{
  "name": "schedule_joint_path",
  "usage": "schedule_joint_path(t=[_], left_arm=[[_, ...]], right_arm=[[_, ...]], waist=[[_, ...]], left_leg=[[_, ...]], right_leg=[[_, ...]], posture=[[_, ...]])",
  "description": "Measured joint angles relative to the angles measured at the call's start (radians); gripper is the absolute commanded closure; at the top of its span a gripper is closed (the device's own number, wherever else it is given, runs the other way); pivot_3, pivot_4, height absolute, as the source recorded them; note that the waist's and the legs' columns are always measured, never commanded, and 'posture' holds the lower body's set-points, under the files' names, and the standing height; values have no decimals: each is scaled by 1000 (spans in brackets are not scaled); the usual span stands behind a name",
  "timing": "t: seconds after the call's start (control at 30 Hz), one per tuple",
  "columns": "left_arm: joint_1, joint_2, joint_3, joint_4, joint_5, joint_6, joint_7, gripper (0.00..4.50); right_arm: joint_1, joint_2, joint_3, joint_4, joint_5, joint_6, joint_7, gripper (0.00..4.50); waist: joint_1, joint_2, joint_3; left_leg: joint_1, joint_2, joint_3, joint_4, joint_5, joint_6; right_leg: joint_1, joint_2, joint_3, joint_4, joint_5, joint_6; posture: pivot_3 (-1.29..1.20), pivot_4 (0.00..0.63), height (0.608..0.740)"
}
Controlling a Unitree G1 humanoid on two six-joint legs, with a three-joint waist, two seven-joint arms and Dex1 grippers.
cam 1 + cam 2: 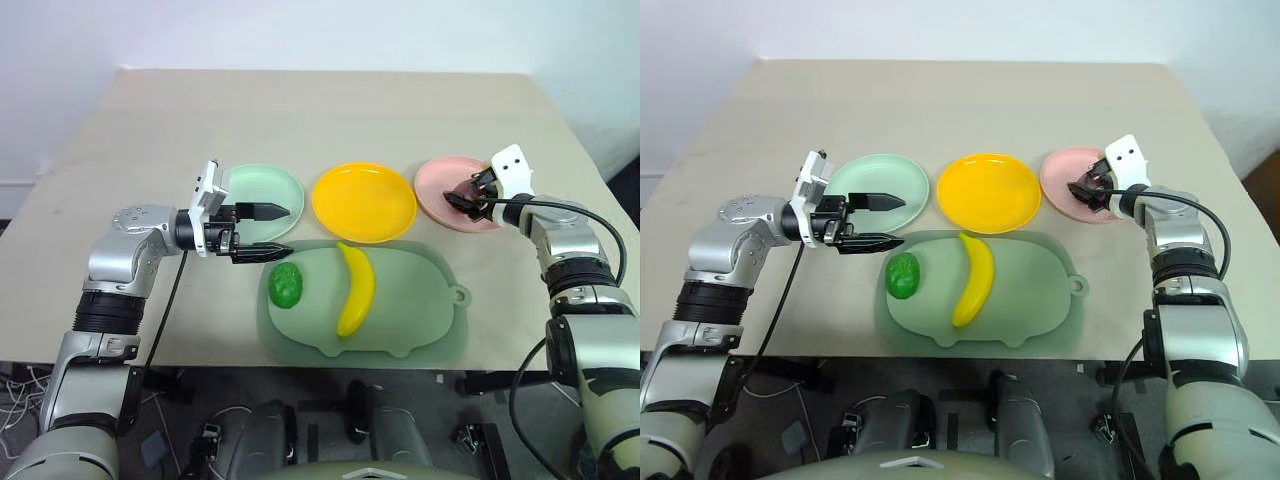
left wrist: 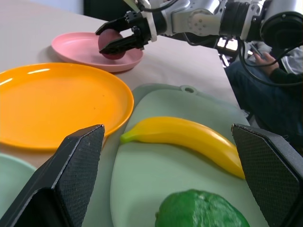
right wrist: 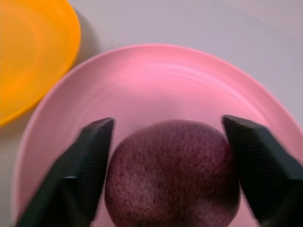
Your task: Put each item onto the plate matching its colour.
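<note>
Right wrist view: dark red fruit [image 3: 173, 175] down on the pink plate [image 3: 156, 80], right gripper [image 1: 470, 200] spread wide either side, fingers apart from it (no grip). Left gripper [image 1: 268, 231] gaping, empty, beside that plate's yellow neighbour [image 1: 364, 201]; banana [image 1: 355, 290] and green item [image 1: 286, 285] on the tray [image 1: 420, 300] nearer

Looked like a robotics lab or test room to me, definitely not a kitchen. The whole setup was one plain beige table [image 1: 330, 110] pushed up near a bare white wall [image 1: 300, 30], with loose cables [image 1: 25, 385] tangled on the floor underneath. A person [image 2: 265, 90] sat close to the table. The food was plastic toys on coloured plates, laid out like a staged trial.
</note>
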Motion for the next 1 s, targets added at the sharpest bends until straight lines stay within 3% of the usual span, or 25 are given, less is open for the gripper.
schedule_joint_path(t=[0.37, 0.5, 0.67, 0.8, 1.0], left_arm=[[0, 0, 0, -2, -1, 4, 0, 0], [0, 0, 0, -4, -1, 4, 1, 0], [0, -1, 0, -2, -1, 3, 2, 0], [0, -4, 0, -2, 0, 3, 1, 0], [0, -7, 0, 2, 0, 3, 0, 0]], right_arm=[[-30, 40, -96, -10, 83, 80, 14, 52], [-4, 53, -132, -209, 140, 156, 20, 52], [70, 97, -200, -442, 244, 351, -73, 52], [162, 211, -286, -682, 362, 536, -229, 52], [390, 357, -264, -1052, 382, 577, -405, 52]], waist=[[2, 0, 0], [2, 1, 0], [5, 1, 0], [5, 1, 0], [6, 1, 0]], left_leg=[[0, 1, 0, 0, 0, 0], [0, 1, 0, -1, 0, 0], [0, 1, 0, 0, 0, 0], [0, 2, 0, 0, 0, 0], [-1, 0, -1, 0, 0, 0]], right_leg=[[0, 0, 0, 0, 0, 0], [0, 0, 0, 0, 0, 0], [0, 0, 0, 0, 0, 0], [0, 0, 0, 1, 0, 0], [-1, 0, 0, 1, 0, 0]], posture=[[0, 150, 740], [0, 150, 740], [0, 150, 740], [0, 150, 740], [0, 150, 740]])
